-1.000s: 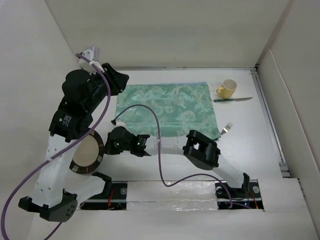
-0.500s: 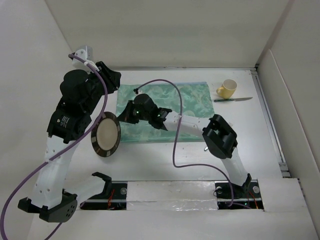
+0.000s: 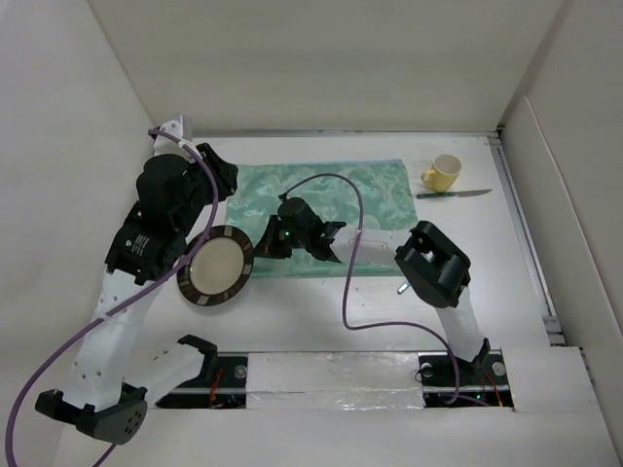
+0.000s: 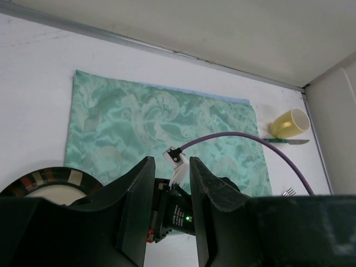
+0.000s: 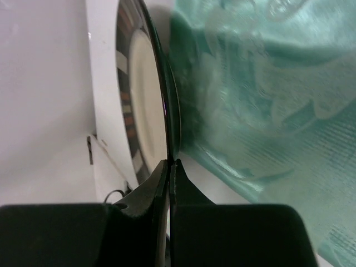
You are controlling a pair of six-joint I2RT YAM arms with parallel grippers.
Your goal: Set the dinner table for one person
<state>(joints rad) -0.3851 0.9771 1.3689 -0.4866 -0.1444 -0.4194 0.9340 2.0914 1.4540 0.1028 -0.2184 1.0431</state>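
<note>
Right pincer (image 5: 168, 162) clamped on the rim of 1 plate (image 5: 142, 100), dead ahead of its tips. Green placemat (image 5: 267, 83) just right of them. Left pincer (image 4: 169, 167) apart, empty. Dinner table (image 3: 477, 282) lies beneath both; yellow mug (image 4: 289, 123) far beyond.

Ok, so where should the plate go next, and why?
Probably set the plate down here, at the green placemat's left edge, and let go. The right gripper pinches its rim, and the plate is mostly beyond the placemat's left edge.
</note>
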